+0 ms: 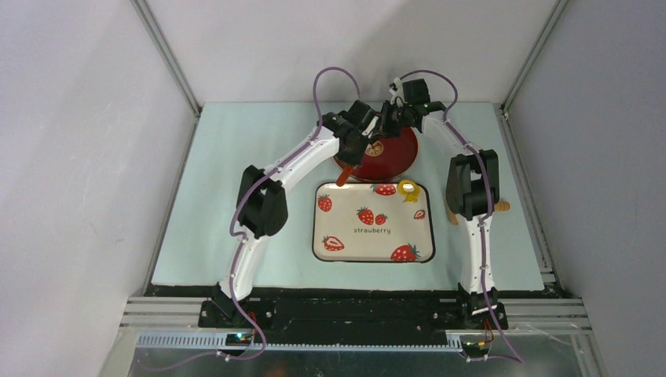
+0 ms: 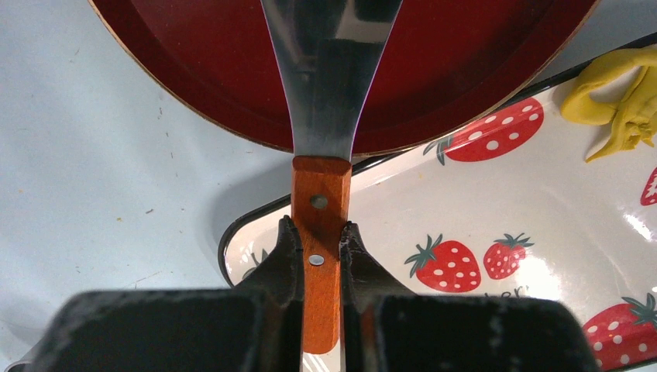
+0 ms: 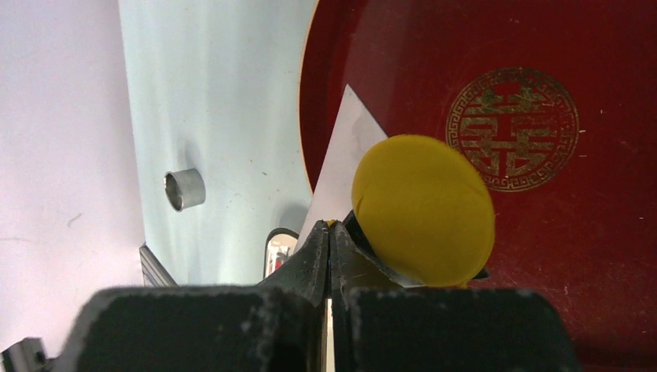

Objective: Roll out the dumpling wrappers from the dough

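Top view: hides much of the red plate (image 1: 400, 157) under both arms and shows only the ends of the tan roller (image 1: 501, 206) beyond the right arm. Left wrist view: crops the spatula (image 2: 329, 77) blade at the top edge, the dough (image 2: 620, 93) at the right. Right wrist view: shows the lower rim of the dumpling wrapper (image 3: 422, 209) just above the right gripper (image 3: 329, 226).

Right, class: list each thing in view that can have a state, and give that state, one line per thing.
Left gripper: shut on the handle of the spatula.
Spatula: held, blade over the red plate.
Dumpling wrapper: flat, round, resting on the spatula blade.
Right gripper: shut, tips at the dumpling wrapper's edge.
Dough scrap: crumpled, lying on the strawberry tray.
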Robot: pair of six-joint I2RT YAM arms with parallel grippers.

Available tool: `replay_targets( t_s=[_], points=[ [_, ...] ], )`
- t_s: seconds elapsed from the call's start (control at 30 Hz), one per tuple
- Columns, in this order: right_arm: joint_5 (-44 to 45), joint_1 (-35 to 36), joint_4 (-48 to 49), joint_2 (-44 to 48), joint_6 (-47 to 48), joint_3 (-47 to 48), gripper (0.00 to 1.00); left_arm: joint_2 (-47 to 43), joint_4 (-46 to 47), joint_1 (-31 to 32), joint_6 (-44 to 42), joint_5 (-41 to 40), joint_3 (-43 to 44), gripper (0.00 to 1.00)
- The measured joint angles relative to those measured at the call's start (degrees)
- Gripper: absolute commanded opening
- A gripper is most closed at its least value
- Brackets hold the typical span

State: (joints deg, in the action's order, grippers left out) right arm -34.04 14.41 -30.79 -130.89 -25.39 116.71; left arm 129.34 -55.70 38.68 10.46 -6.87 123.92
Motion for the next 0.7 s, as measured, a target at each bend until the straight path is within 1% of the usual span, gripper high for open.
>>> replay_targets(
  t_s=[0.2,0.43,0.7],
  points=[
    [4.4,1.3,-1.9,-2.4,1.8,1.7,0.00,1.9,-0.3,-0.2,0.1,0.2,2.2,0.00],
    [9.4,2.8,-4.0,-5.9,3.5,3.7,0.00,4.3,-0.4,-0.6,0.6,-0.1,2.3,0.00],
    [12.8,3.4,-6.1,-8.5,3.7,4.8,0.00,5.7,-0.4,-0.8,1.1,-0.5,2.3,0.00]
  ],
)
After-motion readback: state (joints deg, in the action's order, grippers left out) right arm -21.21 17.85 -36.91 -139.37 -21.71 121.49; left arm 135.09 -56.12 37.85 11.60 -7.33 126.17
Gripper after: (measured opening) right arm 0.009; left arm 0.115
